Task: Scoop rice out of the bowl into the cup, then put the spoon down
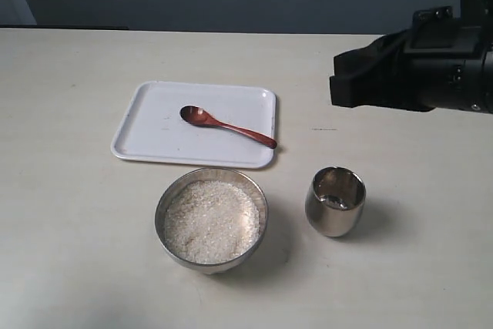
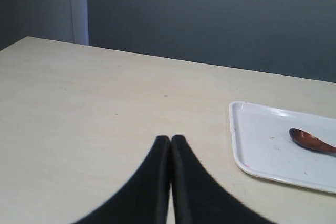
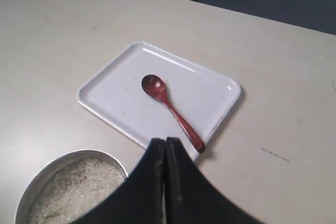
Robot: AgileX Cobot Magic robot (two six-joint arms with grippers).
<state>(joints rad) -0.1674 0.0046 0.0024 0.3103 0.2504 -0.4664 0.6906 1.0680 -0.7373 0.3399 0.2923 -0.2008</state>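
Observation:
The reddish-brown wooden spoon (image 1: 228,126) lies on a white tray (image 1: 154,144), its handle end resting over the tray's rim; it also shows in the right wrist view as spoon (image 3: 171,111) and partly as spoon (image 2: 312,141). In front of the tray stands the steel bowl (image 1: 168,199) full of white rice (image 1: 211,221). To its right stands the shiny steel cup (image 1: 335,202). My right gripper (image 3: 165,141) is shut and empty, held above the table to the right of the tray. My left gripper (image 2: 170,139) is shut and empty, over bare table left of the tray.
The right arm's black body (image 1: 416,67) hangs over the table's back right. The beige table (image 1: 69,229) runs to a dark wall behind. The tray (image 2: 262,145) lies to the right of the left gripper's fingers.

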